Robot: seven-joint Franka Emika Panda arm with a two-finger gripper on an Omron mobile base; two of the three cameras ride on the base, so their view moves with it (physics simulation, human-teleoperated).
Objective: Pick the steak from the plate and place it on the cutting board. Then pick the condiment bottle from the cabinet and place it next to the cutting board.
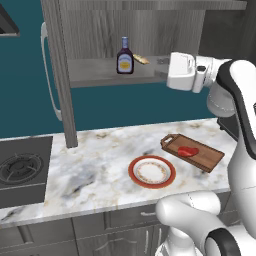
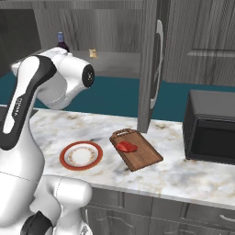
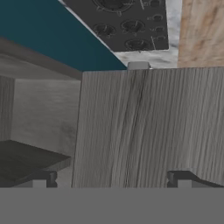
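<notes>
Standing on the cabinet (image 1: 60,75) shelf beside a tan item (image 1: 141,60), the bottle (image 1: 125,56) waits; gripper (image 3: 111,179) spread wide, empty, facing grey wood grain.

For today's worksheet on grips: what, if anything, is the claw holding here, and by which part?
Nothing is held. The claw is open and empty before the cabinet; the condiment bottle stands untouched on its shelf.

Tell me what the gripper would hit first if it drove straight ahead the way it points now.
Most likely the cabinet's grey wood-grain panel, which stands squarely ahead between the open gripper's fingertips. How far off it is cannot be judged. The condiment bottle is not in that line.
</notes>
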